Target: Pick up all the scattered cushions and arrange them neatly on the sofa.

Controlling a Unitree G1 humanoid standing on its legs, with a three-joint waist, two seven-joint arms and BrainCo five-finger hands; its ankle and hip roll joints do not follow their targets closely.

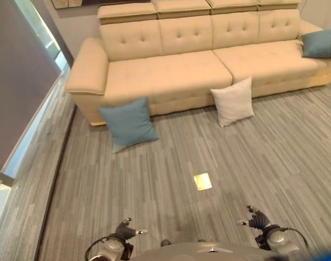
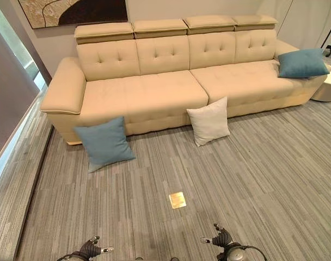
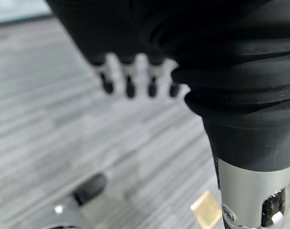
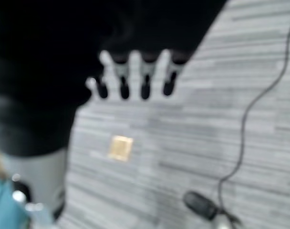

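A blue cushion (image 1: 128, 122) stands on the floor, leaning against the front of the beige sofa (image 1: 171, 70) near its left arm. A white cushion (image 1: 233, 101) leans the same way at the sofa's middle. Another blue cushion (image 1: 320, 43) rests on the seat at the far right end. My left hand (image 1: 124, 231) and right hand (image 1: 258, 220) hang low at the near edge, well short of the cushions. In the left wrist view the left hand's fingers (image 3: 129, 78) are relaxed and hold nothing. The right hand's fingers (image 4: 134, 76) hang the same way over bare floor.
A small brass floor plate (image 1: 202, 181) is set in the grey striped floor between me and the sofa. A window wall (image 1: 24, 81) runs along the left. A round white table (image 2: 329, 84) stands past the sofa's right end.
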